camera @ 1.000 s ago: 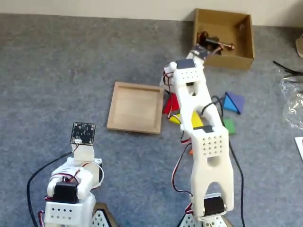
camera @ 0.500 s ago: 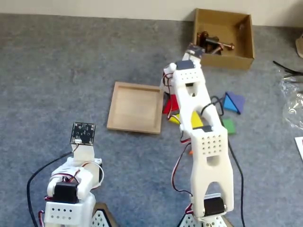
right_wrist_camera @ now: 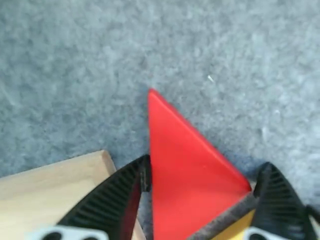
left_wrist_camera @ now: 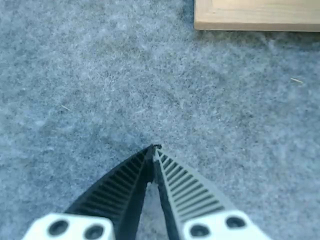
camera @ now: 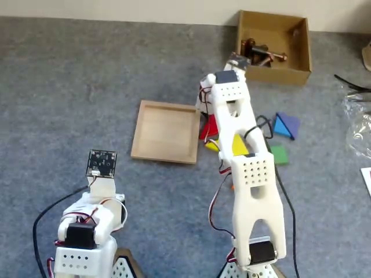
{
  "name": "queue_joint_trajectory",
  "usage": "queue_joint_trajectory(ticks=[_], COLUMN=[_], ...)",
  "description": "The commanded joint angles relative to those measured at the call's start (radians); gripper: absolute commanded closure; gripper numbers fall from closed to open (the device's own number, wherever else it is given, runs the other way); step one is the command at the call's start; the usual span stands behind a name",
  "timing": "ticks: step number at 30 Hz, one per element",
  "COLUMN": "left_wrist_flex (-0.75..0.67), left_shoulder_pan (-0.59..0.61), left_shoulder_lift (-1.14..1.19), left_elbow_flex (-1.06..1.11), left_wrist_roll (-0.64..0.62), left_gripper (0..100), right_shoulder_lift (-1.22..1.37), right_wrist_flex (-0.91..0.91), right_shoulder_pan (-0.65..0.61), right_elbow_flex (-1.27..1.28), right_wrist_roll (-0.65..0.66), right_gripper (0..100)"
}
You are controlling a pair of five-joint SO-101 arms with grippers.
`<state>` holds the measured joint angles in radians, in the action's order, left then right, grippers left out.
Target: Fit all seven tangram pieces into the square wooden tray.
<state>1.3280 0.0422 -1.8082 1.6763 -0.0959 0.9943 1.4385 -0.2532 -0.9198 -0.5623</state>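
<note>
Left wrist view: my left claw [left_wrist_camera: 154, 150] sits pressed together above grey carpet [left_wrist_camera: 100, 75] near the surface's front edge. Farther out, mid-surface, my right claw [right_wrist_camera: 205, 165] is spread astride the red triangular tangram piece [right_wrist_camera: 185, 180], beside the square wooden tray [right_wrist_camera: 55, 180]. Grasp step, I reckon; next, close squarely and lift over the rim.

grey carpet [camera: 87, 69], cardboard box [camera: 277, 49], cables [camera: 351, 87]

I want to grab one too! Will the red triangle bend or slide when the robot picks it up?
Probably stiff: the red triangle keeps straight edges and sharp corners, like a solid block. It lies flat on the grey carpet, so it shouldn't roll, and the fuzz likely slows sliding.
</note>
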Motion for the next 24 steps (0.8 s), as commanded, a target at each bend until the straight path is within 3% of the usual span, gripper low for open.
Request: queue_joint_trajectory(ticks=[1,13,19,24], left_wrist_flex=[-0.003,-0.003,-0.003,-0.003], left_shoulder_pan=[-0.018,-0.018,-0.018,-0.018], left_shoulder_lift=[-0.007,-0.007,-0.007,-0.007], left_elbow_flex=[0.019,0.019,0.019,0.019], left_wrist_roll=[-0.006,-0.006,-0.006,-0.006], left_gripper=[99,99,99,99], right_shoulder_lift=[-0.004,-0.002,-0.008,-0.01], right_wrist_flex=[0.036,0.054,0.047,0.045], right_shoulder_pan=[-0.002,-0.001,0.005,0.021], right_elbow_flex=[-0.058,-0.064,-0.065,-0.067], right_wrist_roll=[0.003,0.008,0.011,0.012], right_gripper=[68.4,68.9,83.0,84.2])
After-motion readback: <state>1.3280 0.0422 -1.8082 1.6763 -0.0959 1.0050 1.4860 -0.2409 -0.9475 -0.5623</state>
